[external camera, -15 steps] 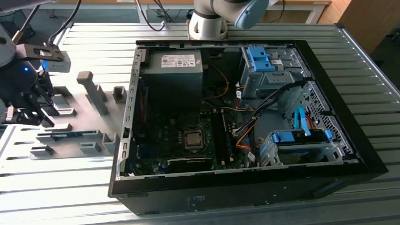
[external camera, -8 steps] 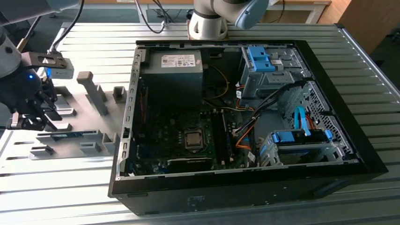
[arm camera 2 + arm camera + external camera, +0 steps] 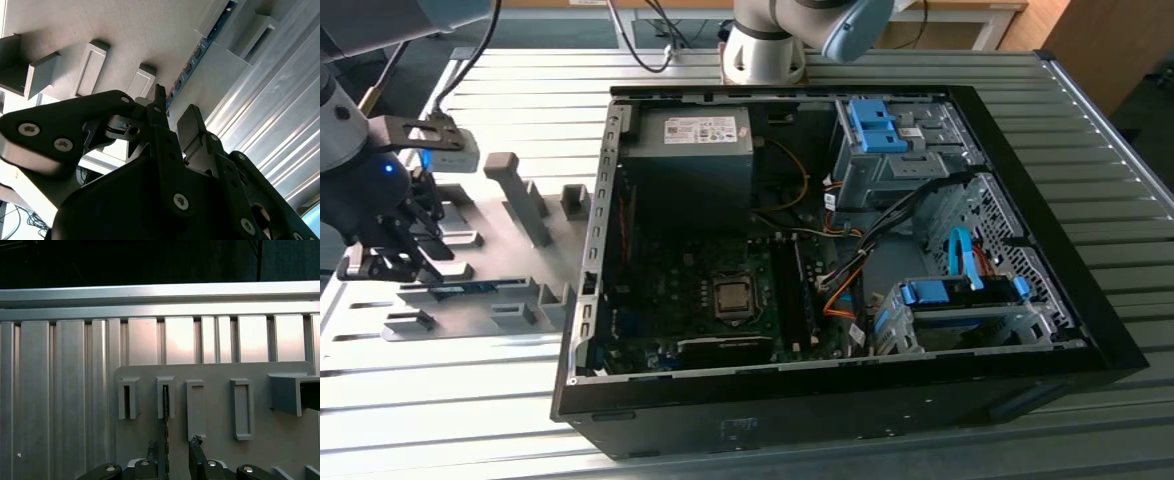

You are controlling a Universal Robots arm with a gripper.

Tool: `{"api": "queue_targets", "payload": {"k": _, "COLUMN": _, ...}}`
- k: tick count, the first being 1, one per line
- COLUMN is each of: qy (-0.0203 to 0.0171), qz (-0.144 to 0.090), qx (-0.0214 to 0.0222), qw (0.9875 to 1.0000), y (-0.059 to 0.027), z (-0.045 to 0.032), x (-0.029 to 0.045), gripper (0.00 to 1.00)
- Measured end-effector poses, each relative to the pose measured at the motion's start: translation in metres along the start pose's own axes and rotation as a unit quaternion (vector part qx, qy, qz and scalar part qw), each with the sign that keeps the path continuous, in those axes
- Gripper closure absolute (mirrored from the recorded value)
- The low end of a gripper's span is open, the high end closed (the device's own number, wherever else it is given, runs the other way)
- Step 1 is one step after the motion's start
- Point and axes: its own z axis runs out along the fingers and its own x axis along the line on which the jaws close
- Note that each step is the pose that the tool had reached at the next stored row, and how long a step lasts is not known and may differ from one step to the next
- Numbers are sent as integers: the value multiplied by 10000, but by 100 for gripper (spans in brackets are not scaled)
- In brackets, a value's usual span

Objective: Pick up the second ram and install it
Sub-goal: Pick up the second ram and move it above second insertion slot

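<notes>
Two fingers of my gripper [image 3: 173, 442] stand apart, one on each side of the second ram [image 3: 165, 415], which shows edge-on as a thin dark line in the first wrist view. Not clamped; can't tell if either finger touches it. Ext. view: gripper at far left, mid-height, over the grey holder plate [image 3: 454, 318] w/ its blocks. Ram sits in the holders, blue edge showing, just right of the gripper. Open PC case [image 3: 854, 400] at centre & right, well apart.

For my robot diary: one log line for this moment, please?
gripper: open | straddling: second ram | seated in: grey holder
</notes>
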Motion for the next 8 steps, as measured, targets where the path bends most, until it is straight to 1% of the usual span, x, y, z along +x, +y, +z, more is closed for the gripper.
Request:
{"api": "queue_targets", "payload": {"k": 3, "qy": 1, "qz": 0, "qx": 0, "qw": 10000, "y": -1, "z": 48, "x": 17, "gripper": 63}}
{"api": "queue_targets", "payload": {"k": 8, "qy": 4, "qz": -4, "qx": 2, "qw": 10000, "y": -3, "z": 132, "x": 22, "gripper": 63}}
